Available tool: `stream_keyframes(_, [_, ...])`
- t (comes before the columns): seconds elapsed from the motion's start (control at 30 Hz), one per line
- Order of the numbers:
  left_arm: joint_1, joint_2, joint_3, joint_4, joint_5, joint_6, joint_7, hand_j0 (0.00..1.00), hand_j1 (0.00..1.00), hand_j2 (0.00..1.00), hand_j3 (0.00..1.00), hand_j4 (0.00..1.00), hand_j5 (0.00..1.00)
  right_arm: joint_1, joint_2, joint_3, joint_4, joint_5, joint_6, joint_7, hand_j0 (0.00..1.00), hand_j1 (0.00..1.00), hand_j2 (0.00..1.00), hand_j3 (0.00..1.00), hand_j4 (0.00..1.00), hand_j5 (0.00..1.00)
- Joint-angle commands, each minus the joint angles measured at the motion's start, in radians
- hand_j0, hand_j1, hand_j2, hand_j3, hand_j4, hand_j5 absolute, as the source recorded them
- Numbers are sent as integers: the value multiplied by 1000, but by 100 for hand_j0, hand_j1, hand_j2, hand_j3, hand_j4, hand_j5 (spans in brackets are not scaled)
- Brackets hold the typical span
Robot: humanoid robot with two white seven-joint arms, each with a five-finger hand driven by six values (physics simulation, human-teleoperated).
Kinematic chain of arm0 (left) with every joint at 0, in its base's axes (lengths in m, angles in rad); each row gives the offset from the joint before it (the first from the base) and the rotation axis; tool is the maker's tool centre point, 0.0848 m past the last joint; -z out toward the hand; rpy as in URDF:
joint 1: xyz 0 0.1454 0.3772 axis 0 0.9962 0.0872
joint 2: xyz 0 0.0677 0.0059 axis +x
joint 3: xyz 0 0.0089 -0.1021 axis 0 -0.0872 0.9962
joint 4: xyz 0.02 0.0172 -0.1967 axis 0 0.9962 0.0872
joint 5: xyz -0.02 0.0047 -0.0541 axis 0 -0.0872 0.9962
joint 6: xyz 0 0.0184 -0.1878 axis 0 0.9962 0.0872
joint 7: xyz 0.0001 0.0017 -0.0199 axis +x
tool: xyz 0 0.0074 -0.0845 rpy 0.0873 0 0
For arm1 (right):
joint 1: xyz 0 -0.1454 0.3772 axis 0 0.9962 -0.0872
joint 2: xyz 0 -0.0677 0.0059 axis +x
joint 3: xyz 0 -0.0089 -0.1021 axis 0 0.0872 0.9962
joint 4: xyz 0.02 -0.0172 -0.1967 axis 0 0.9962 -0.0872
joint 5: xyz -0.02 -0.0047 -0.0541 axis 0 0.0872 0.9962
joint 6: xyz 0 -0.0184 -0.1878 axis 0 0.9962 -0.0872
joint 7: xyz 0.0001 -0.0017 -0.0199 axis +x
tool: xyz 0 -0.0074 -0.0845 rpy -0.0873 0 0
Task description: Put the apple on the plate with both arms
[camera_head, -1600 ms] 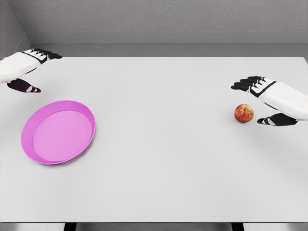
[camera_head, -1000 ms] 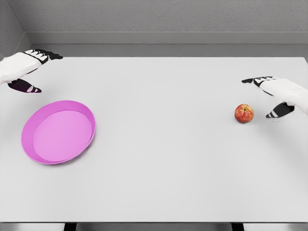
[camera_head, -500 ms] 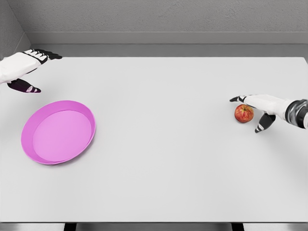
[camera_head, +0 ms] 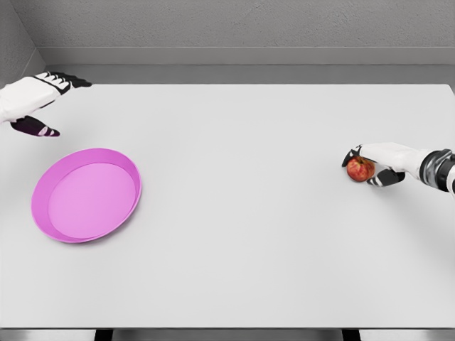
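Counter (camera_head: 242,213): a broad white top under a grey wall, carrying all that matters here.
Plate (camera_head: 132,186): pink, shallow and raised at the rim, at the near left, well apart from the fruit.
Left hand (camera_head: 32,99): held at the far left edge above the plate, fingers loosely spread, gripping nothing.
Right hand (camera_head: 380,162): reaching in from the right edge, fingers curled over the top and thumb tucked below, closed around the fruit.
Apple (camera_head: 360,169): small and red, on the counter at the far right inside that grasp. It looks light, firm and smooth-skinned, likely to roll if pinched off-centre; a hold across its widest part, fingers opposite thumb, seems safest.
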Motion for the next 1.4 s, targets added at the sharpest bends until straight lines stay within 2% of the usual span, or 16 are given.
stream_keyframes(0.0, [-2, 2, 2, 0, 6, 1, 1, 100, 100, 100, 100, 100, 100, 0, -1, 4, 0, -2, 1, 5, 48, 48, 48, 48, 48, 48])
stream_keyframes(0.43, [0, 2, 2, 0, 6, 1, 1, 100, 100, 100, 100, 100, 100, -28, -4, -2, -26, -3, -5, 7, 45, 45, 45, 45, 45, 45])
stream_keyframes(0.57, [0, 2, 2, 0, 6, 1, 1, 100, 100, 100, 100, 100, 100, -43, -5, -8, -73, -3, -5, 7, 45, 45, 45, 45, 45, 45])
stream_keyframes(0.67, [0, 3, 2, 0, 6, 1, 1, 100, 100, 100, 100, 100, 100, -46, 2, -7, -139, -2, -11, 5, 45, 45, 45, 45, 45, 45])
stream_keyframes(0.77, [0, 5, 2, -2, 6, 1, 1, 100, 100, 100, 100, 100, 100, -49, 35, -7, -139, -3, -68, 7, 45, 45, 45, 45, 45, 45])
stream_keyframes(1.1, [-2, 5, 2, 0, 6, 1, 1, 100, 100, 100, 100, 100, 100, -61, 251, 5, -139, -3, -160, 44, 45, 45, 45, 45, 45, 45])
stream_keyframes(1.27, [0, 5, 2, -2, 6, 1, 1, 100, 100, 100, 100, 100, 100, -63, 321, 21, -139, -3, -174, 44, 46, 46, 46, 46, 46, 46])
stream_keyframes(1.37, [0, 5, 2, 0, 6, 1, 1, 100, 100, 100, 100, 100, 100, -69, 380, 35, -139, -3, -174, 81, 46, 46, 46, 46, 46, 46])
